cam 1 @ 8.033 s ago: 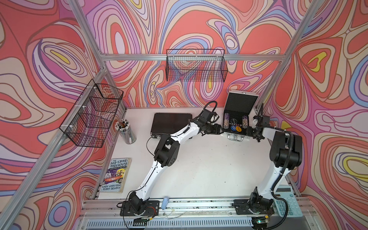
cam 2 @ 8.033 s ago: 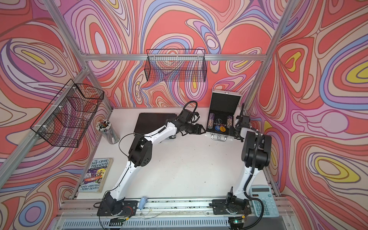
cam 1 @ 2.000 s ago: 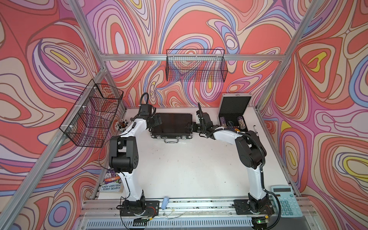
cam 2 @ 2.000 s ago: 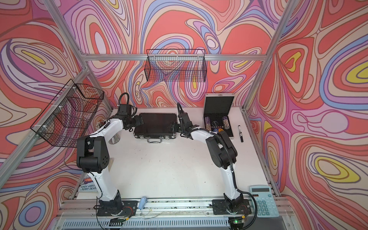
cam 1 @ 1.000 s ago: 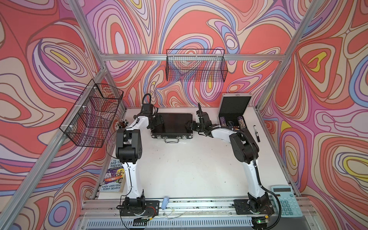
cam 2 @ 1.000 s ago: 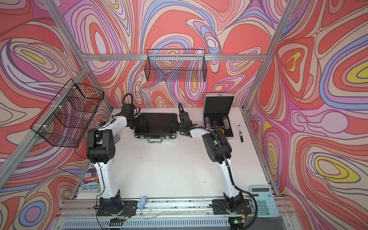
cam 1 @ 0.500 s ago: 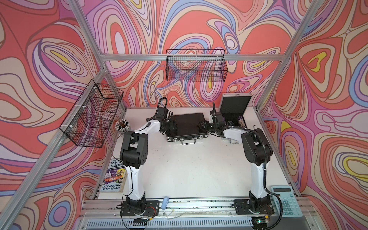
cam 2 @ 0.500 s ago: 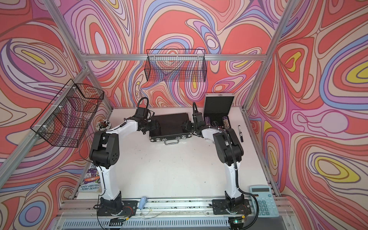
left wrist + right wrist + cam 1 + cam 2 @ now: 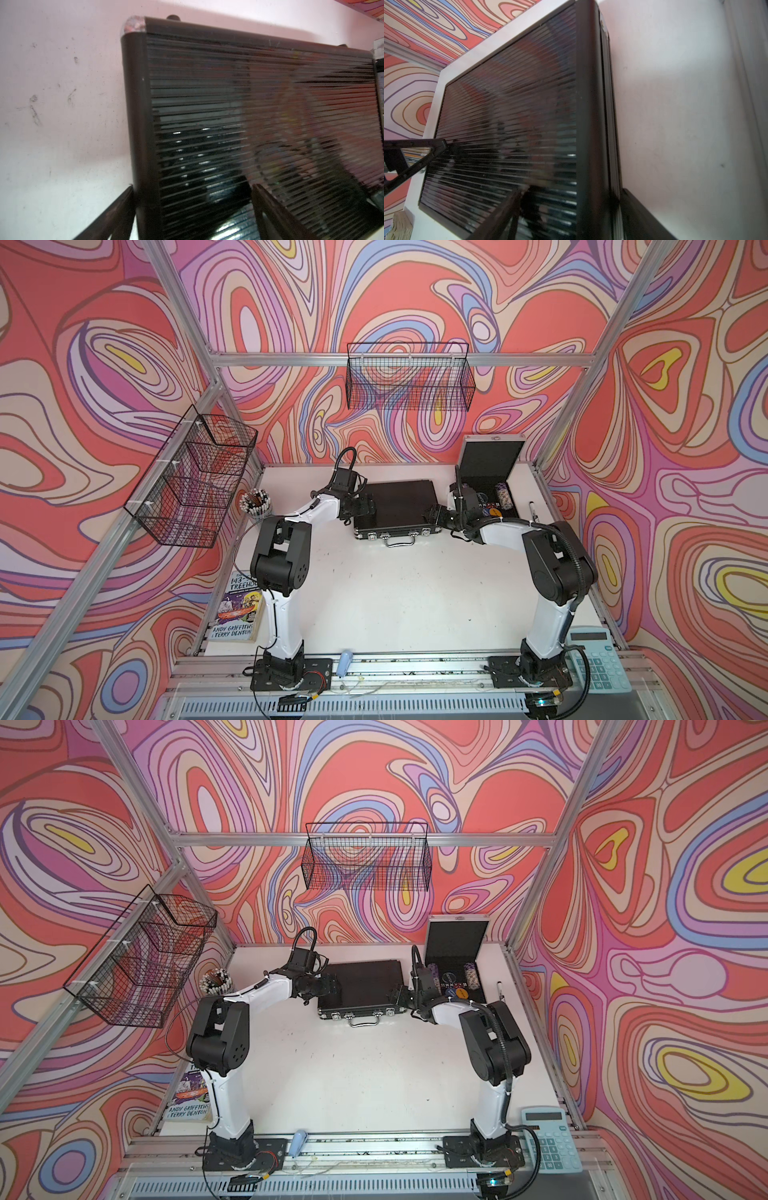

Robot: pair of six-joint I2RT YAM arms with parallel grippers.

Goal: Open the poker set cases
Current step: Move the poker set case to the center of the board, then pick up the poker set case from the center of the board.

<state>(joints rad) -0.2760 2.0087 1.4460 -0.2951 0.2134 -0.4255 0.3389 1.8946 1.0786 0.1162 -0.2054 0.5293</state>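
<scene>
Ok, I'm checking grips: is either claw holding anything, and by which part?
Neither clearly: both claws stand open, left claw straddling the black poker case's left end, right claw at its right end.

The left gripper (image 9: 192,187) has matt black plastic fingers (image 9: 120,207). Between them the black case (image 9: 249,124) is glossy and finely ribbed (reflections smear across it), with 1 shiny metal corner cap (image 9: 134,24); the table (image 9: 52,135) beside them is matt, scuffed.

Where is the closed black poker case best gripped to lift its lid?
On the black poker case, the lid lip beside the handle, approached from the robot-base side: handle and latches line that long edge, so the hinge is probably opposite.
</scene>
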